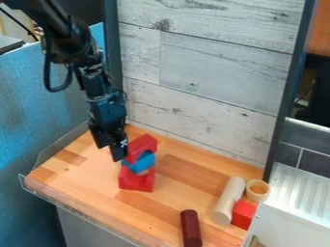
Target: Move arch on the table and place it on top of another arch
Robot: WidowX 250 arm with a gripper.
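The gripper (109, 148) hangs at the back left of the table, just left of a small stack, its two fingers apart and pointing down. It stands open, with no block visible between the fingers. At the top of the stack a red arch (143, 144) lies tilted, close beside the gripper's right finger; whether they touch I cannot tell. Under it is a curved blue block (143, 163), partly covered by the red arch. A second red arch (136, 181) forms the base on the wooden table (84, 181), its hollow facing up beneath the blue block.
Toward the front right are a dark red cylinder (191, 227), a pale wooden cylinder (228, 200), a red cube (243, 214) and a round wooden ring-like piece (258, 190). A grey plank wall (213, 72) stands behind, and a clear rim (84, 217) runs along the front left edge.
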